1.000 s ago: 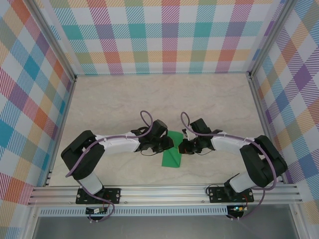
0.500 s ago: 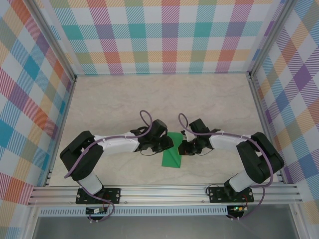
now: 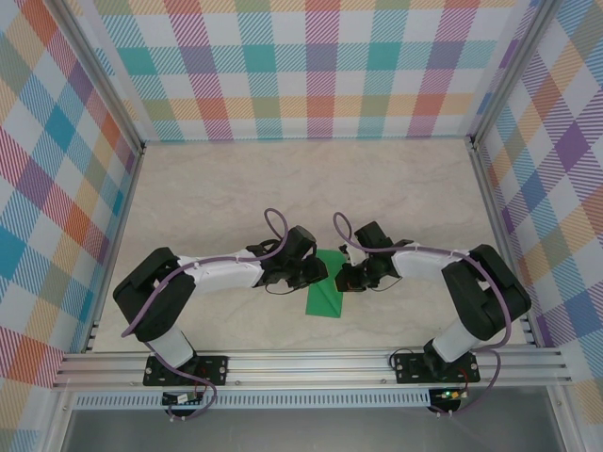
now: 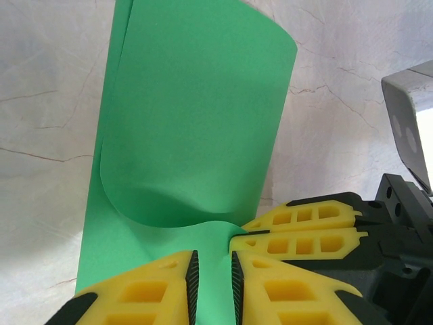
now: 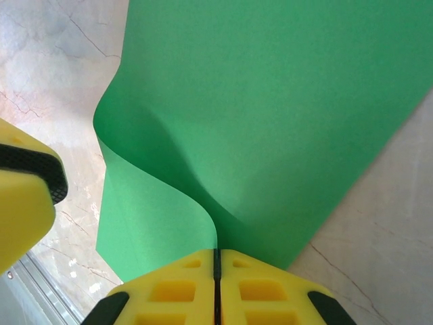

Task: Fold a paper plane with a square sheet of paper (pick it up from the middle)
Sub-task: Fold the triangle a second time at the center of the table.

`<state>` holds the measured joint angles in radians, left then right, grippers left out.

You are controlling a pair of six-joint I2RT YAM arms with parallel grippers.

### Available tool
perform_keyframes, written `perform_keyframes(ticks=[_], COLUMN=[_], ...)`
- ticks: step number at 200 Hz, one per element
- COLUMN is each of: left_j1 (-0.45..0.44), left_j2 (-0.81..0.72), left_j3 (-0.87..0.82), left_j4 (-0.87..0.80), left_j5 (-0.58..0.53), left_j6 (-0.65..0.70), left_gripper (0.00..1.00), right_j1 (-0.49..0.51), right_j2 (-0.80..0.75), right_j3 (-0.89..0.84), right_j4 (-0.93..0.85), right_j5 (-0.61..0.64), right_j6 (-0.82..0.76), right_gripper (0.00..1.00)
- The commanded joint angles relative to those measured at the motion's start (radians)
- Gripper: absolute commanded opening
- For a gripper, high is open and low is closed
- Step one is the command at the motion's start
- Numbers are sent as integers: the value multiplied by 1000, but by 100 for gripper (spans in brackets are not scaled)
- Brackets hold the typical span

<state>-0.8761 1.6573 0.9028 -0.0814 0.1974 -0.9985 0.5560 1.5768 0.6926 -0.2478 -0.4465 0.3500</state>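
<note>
The square sheet of paper point(image 3: 326, 290) is bright green and lies folded over on the marble table between my two grippers. In the right wrist view the sheet point(image 5: 270, 115) has its upper layer curling up, and my right gripper point(image 5: 217, 261) is shut on that layer's edge. From the left wrist, the sheet point(image 4: 196, 115) shows the same lifted flap, with the right gripper's fingers point(image 4: 304, 230) pinching its corner. My left gripper point(image 4: 213, 281) hovers over the lower layer with a narrow gap between its pads. From above, the left gripper point(image 3: 318, 273) and right gripper point(image 3: 344, 278) face each other across the paper.
The aluminium rail point(image 3: 311, 363) runs along the near table edge just in front of the paper. Checked walls point(image 3: 301, 66) enclose the table on three sides. Bare marble surface point(image 3: 301, 188) stretches beyond the grippers.
The right arm has shifted slightly to the left at its wrist and elbow. The paper and the left arm stay where they were.
</note>
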Motion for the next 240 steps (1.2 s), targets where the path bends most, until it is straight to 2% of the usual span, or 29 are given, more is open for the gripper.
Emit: perform_keyframes(ticks=[1, 134, 190, 240], left_j1=[-19, -20, -20, -21], left_j2=[-27, -21, 4, 36], left_j3=[8, 4, -17, -22], left_j4=[-33, -12, 86, 102], left_j5=[-11, 5, 35, 25], left_j6=[20, 4, -51, -71], left_gripper=[22, 17, 13, 13], right_j1=[-5, -5, -5, -5], right_j2=[18, 30, 31, 20], right_j3=[24, 23, 15, 20], right_j4=[-22, -13, -14, -1], right_j5=[-6, 20, 26, 3], right_j6=[-36, -19, -20, -16], right_gripper=[8, 8, 8, 8])
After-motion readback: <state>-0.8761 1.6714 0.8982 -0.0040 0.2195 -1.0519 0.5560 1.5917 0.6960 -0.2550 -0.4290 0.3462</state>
